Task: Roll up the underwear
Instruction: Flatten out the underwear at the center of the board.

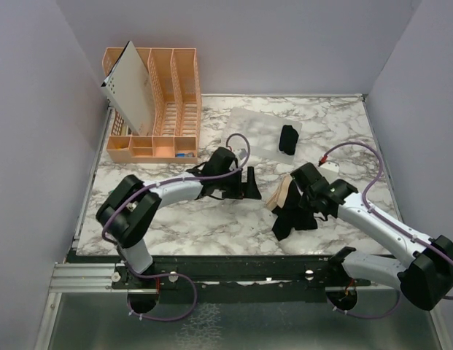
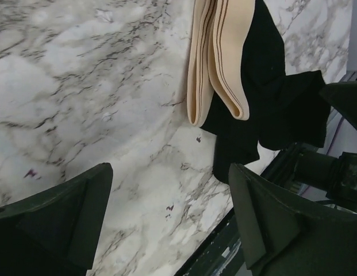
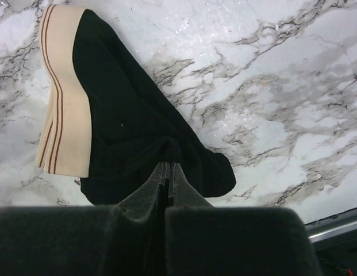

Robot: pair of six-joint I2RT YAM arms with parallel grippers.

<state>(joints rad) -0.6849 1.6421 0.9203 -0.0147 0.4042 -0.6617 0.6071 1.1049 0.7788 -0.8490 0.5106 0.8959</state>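
Right fingers [image 3: 148, 202] are pinched shut on a fold of the black underwear [image 3: 132, 126], which lies with its tan band [image 3: 66, 86] folded, near the middle of the near edge of the counter [image 1: 204, 222]. Left fingers [image 2: 63, 221] hang wide apart just beside it. A rolled black bundle [image 1: 288, 138] sits toward the far edge.

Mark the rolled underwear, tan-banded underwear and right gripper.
rolled underwear [image 1: 288, 139]: top view, middle of the black bundle.
tan-banded underwear [image 3: 126, 121]: right wrist view, middle of its black cloth.
right gripper [image 3: 168, 168]: right wrist view, between its shut fingertips.
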